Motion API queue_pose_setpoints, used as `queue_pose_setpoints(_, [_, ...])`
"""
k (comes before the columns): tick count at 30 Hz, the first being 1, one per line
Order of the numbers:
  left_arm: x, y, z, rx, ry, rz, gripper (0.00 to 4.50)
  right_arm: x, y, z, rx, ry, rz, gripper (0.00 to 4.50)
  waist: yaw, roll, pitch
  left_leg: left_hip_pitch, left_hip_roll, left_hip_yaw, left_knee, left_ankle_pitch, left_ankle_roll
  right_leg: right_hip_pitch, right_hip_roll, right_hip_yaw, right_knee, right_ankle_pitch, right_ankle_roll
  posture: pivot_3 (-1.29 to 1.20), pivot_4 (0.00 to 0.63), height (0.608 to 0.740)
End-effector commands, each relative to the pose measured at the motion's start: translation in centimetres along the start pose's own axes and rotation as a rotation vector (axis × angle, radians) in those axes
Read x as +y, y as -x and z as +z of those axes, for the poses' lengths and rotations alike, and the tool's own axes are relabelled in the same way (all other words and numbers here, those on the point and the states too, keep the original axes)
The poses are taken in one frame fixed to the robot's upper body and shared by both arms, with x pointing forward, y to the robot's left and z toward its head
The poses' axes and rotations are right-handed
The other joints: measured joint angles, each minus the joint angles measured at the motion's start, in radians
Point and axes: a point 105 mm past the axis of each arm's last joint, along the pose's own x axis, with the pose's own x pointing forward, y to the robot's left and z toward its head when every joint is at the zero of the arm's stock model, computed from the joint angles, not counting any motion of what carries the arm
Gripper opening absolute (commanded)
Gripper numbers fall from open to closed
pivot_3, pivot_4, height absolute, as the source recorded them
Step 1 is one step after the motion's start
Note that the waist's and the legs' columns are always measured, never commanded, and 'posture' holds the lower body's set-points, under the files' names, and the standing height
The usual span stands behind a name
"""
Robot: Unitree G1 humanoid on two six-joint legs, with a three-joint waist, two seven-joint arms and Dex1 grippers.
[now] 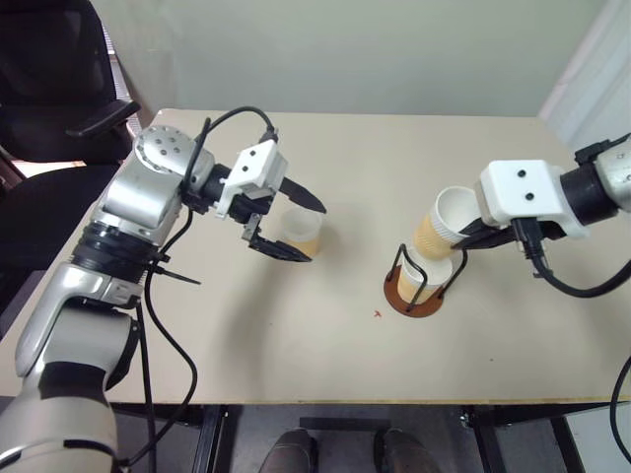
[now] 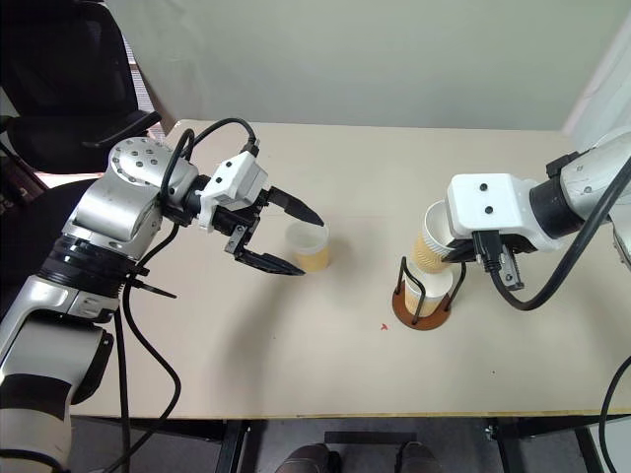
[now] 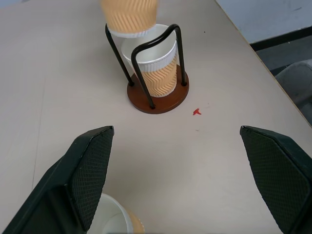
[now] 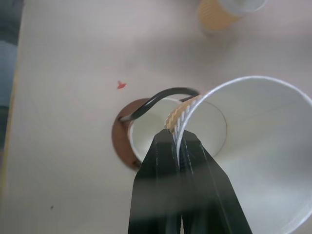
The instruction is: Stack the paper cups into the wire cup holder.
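**Second cup poised over the holder, third waiting at the left pincer**

Head camera: the wire cup holder (image 1: 422,286) stands on the table (image 1: 296,365) with one paper cup (image 1: 435,271) already seated inside its black loops. The right pincer (image 1: 471,235) is clamped on the rim of a second paper cup (image 1: 444,225), which hangs tilted just above and partly over the seated cup. Well to the left of the holder, a third cup (image 1: 301,234) stands upright on the table, and the left pincer (image 1: 288,227) has its fingers spread wide to either side of it, not touching.

Left wrist camera: the two black pads stand far apart; the third cup's rim (image 3: 114,217) lies beside one pad, and the holder sits beyond, with the carried cup's base just above the seated cup's mouth.

Right wrist camera: the fingers (image 4: 168,170) pinch the carried cup's wall at the rim, one inside, one outside. One wire loop (image 4: 161,97) arcs close by that rim.

Risk, as I judge it: the carried cup is tilted, so lowering it as it hangs could catch its base on a wire loop or the seated cup's rim, tipping the light holder. A thin rim pinch may also let the cup swivel or crease.
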Motion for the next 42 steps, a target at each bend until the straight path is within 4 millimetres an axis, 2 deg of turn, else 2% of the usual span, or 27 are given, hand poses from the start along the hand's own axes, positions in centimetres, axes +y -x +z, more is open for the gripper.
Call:
queue_pose_setpoints(1, [0.0, 1.0, 1.0, -0.005, -0.038, 0.007, 4.47, 0.2, 0.3, 0.6, -0.008, 0.032, 0.003, 0.02, 0.0, 0.0, 0.0, 0.0, 0.0, 0.0, 0.0, 0.0, 0.0, 0.0, 0.0, 0.0, 0.0, 0.0, 0.0, 0.0, 0.15, 0.74])
queue_pose_setpoints(8, [0.3, 0.9, 0.9, 0.002, -0.045, 0.013, 4.47, 1.2, -1.1, 0.1, 0.001, 0.035, 0.052, 0.02, 0.0, 0.0, 0.0, 0.0, 0.0, 0.0, 0.0, 0.0, 0.0, 0.0, 0.0, 0.0, 0.0, 0.0, -0.001, 0.0, 0.15, 0.74])
queue_pose_setpoints(12, [0.3, 0.8, 0.8, 0.005, -0.051, 0.015, 4.47, 1.3, -2.3, -0.5, 0.016, 0.031, 0.053, 0.02, -0.001, 0.0, 0.0, 0.0, 0.0, 0.0, 0.0, 0.0, 0.0, 0.0, 0.0, 0.0, 0.0, 0.0, -0.001, 0.0, 0.15, 0.74])
queue_pose_setpoints(17, [0.4, 0.7, 0.5, 0.02, -0.058, 0.018, 4.47, 1.1, -2.6, -0.3, -0.006, 0.02, 0.043, 0.02, -0.001, 0.0, 0.0, 0.0, 0.0, 0.0, 0.0, 0.0, 0.0, 0.0, 0.0, 0.0, 0.0, 0.0, -0.001, 0.0, 0.15, 0.74])
queue_pose_setpoints(18, [0.4, 0.7, 0.4, 0.023, -0.059, 0.019, 4.47, 0.9, -2.6, -0.1, -0.016, 0.016, 0.037, 0.4, -0.001, 0.0, 0.0, 0.0, 0.0, 0.0, 0.0, 0.0, 0.0, 0.0, 0.0, 0.0, 0.0, 0.0, -0.001, 0.0, 0.15, 0.74])
queue_pose_setpoints(19, [0.4, 0.7, 0.3, 0.031, -0.062, 0.021, 4.47, 0.8, -2.5, 0.0, -0.023, 0.012, 0.026, 0.57, -0.001, 0.0, 0.0, 0.0, 0.0, 0.0, 0.0, 0.0, 0.0, 0.0, 0.0, 0.0, 0.0, 0.0, -0.001, 0.0, 0.15, 0.74])
queue_pose_setpoints(24, [1.0, 0.8, 0.3, 0.059, -0.101, 0.059, 4.47, -0.9, -1.3, 0.9, -0.104, -0.068, -0.087, 2.23, -0.001, 0.0, 0.0, 0.0, 0.0, 0.0, 0.0, 0.0, 0.0, 0.0, 0.0, 0.0, 0.0, 0.0, -0.001, 0.0, 0.15, 0.74])
queue_pose_setpoints(30, [2.2, 1.7, 1.7, 0.137, -0.253, 0.156, 4.47, -2.9, 1.8, 1.3, -0.219, -0.218, -0.269, 2.23, -0.001, 0.0, 0.0, 0.0, 0.0, 0.0, 0.0, 0.0, 0.0, 0.0, 0.0, 0.0, -0.001, 0.0, -0.001, 0.0, 0.15, 0.74])
queue_pose_setpoints(32, [2.5, 1.7, 2.0, 0.185, -0.31, 0.177, 4.47, -3.1, 2.6, 1.5, -0.253, -0.254, -0.298, 2.23, -0.001, 0.0, 0.0, 0.0, 0.0, -0.001, -0.001, 0.0, 0.0, 0.0, 0.0, 0.0, -0.001, 0.0, -0.001, 0.0, 0.15, 0.74])
queue_pose_setpoints(36, [1.8, 1.7, 2.6, 0.226, -0.346, 0.166, 4.47, -2.9, 3.7, 1.4, -0.297, -0.324, -0.326, 2.23, -0.001, 0.0, 0.0, 0.0, 0.0, 0.0, -0.001, 0.0, 0.0, 0.0, 0.0, 0.0, -0.001, 0.0, -0.002, 0.0, 0.15, 0.74])
queue_pose_setpoints(42, [2.4, 1.3, -0.4, 0.475, -0.332, 0.248, 4.47, -2.5, 5.2, 1.7, -0.398, -0.379, -0.351, 2.23, -0.001, 0.0, 0.0, 0.001, 0.0, 0.0, -0.002, 0.0, 0.0, 0.0, 0.0, 0.0, 0.0, -0.001, -0.003, 0.0, 0.15, 0.74])
